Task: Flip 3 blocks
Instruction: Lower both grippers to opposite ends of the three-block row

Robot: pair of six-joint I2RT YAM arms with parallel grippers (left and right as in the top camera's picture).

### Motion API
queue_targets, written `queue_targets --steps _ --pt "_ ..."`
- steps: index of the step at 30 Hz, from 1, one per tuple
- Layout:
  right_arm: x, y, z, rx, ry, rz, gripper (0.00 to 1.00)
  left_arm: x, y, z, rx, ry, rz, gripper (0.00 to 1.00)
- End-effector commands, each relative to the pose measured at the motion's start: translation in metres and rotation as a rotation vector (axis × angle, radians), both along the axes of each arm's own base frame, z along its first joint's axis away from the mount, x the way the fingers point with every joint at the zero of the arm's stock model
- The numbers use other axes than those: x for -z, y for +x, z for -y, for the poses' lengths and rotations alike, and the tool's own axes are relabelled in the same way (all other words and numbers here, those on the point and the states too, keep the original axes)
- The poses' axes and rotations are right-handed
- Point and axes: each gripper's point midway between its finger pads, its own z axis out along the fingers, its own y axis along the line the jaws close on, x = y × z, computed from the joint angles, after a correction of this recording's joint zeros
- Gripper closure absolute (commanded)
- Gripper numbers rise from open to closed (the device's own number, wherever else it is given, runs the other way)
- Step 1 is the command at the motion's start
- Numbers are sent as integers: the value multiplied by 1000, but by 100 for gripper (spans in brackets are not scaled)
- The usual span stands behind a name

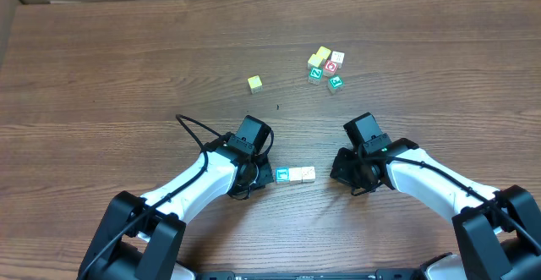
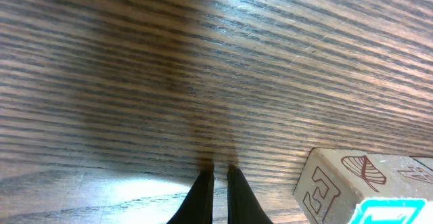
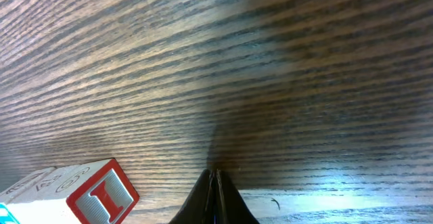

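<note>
Overhead, the three blocks (image 1: 296, 175) sit in a row on the bench (image 1: 127, 77), between the left hand (image 1: 264, 177) and right hand (image 1: 348, 175). Both are pinched closed, empty. I'd open one, grip an end block squarely, then roll it over.

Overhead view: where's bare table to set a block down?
Free: the table upper left, and the band between the lone yellow block and the row of three blocks. Crowded: the block cluster upper right.
</note>
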Motion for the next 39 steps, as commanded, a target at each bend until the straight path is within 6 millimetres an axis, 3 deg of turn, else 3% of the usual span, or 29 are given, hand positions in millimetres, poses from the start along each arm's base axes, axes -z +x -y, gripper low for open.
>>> queue_targets --steps 1,14,24,39 --pt "12 0 7 -2 -72 9 96 21 -17 -7 48 43 -64 96" --pt "15 0 6 -1 -65 17 96 19 -10 3 54 -1 -36 96" --pt "12 -1 -4 -13 -8 11 96 20 -21 13 90 -18 -56 96" --pt "7 0 -21 -47 63 23 96 20 -20 14 92 -17 -52 96"
